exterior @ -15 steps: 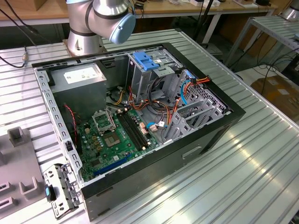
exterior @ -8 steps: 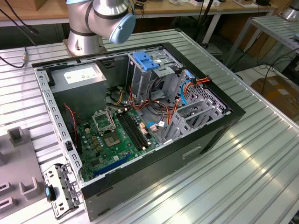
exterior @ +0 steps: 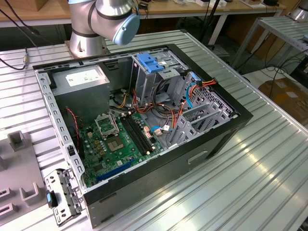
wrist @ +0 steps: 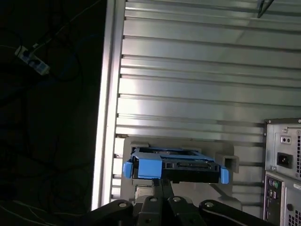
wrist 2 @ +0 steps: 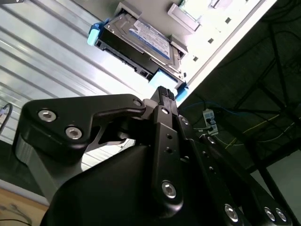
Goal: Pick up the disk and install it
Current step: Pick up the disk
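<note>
the task looks barely begun. in both wrist views the disk (wrist 2: 141, 40) (wrist: 188, 167) stands on edge in its blue carrier frame (wrist: 148, 168) on a grey holder (wrist: 226, 162). the holder sits on the ribbed metal table (wrist: 197, 70), close to the table's edge and outside the computer case (wrist: 282, 160). the gripper (wrist 2: 163, 92) (wrist: 162, 181) hangs just short of the disk's near edge, lined up with it. in the first wrist view its two fingers stand pressed together with nothing between them, so the tool looks closed and empty. whether the tips touch the carrier i cannot tell; they look just apart from it.

in the exterior view the computer case (exterior: 226, 139) lies open on the table (exterior: 250, 183), with the arm (exterior: 106, 19) rising beyond it at twelve o'clock. inside, the drive cage (exterior: 159, 82) with its blue latch (exterior: 151, 62) stands at about one o'clock of the opening. the power supply (exterior: 79, 79) is at eleven o'clock and the motherboard (exterior: 120, 139) at seven. from this angle i cannot make out a drive seated in the cage.

by my judgement, neither step is done. the disk is not yet gripped or lifted, and the whole install is left.
</note>
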{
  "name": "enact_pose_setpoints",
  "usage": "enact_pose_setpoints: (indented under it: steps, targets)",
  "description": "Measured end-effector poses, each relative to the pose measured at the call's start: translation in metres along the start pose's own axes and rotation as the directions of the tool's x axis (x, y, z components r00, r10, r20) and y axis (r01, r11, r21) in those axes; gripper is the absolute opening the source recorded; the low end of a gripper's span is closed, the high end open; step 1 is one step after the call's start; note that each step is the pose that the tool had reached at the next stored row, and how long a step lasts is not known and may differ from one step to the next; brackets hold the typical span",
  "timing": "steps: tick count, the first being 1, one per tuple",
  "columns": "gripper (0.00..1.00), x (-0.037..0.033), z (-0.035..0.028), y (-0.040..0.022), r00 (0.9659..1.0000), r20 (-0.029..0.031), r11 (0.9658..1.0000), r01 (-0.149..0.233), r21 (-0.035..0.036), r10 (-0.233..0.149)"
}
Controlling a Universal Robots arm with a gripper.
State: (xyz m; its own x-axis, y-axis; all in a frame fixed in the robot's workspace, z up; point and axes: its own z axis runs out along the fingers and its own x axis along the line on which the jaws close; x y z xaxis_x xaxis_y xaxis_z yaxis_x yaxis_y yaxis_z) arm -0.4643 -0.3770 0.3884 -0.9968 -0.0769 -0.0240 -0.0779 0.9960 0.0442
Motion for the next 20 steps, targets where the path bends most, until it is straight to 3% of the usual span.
enact_pose_setpoints:
  steps: [6,12,15,17,19,20]
  targets:
    - [0.11,0.0,0.0,0.0,0.9973,-0.0033,0.9973,0.073,-0.0018,-0.073]
    - [0.11,0.0,0.0,0.0,0.9972,-0.0033,0.9972,0.075,-0.0019,-0.075]
    - [0.11,0.0,0.0,0.0,0.9951,-0.0043,0.9951,0.099,-0.0026,-0.099]
    - [0.11,0.0,0.0,0.0,0.9859,-0.0071,0.9859,0.167,-0.0046,-0.167]
    - [0.11,0.0,0.0,0.0,0.9799,-0.0084,0.9799,0.199,-0.0056,-0.199]
    - [0.11,0.0,0.0,0.0,0.9735,-0.0095,0.9735,0.228,-0.0066,-0.229]
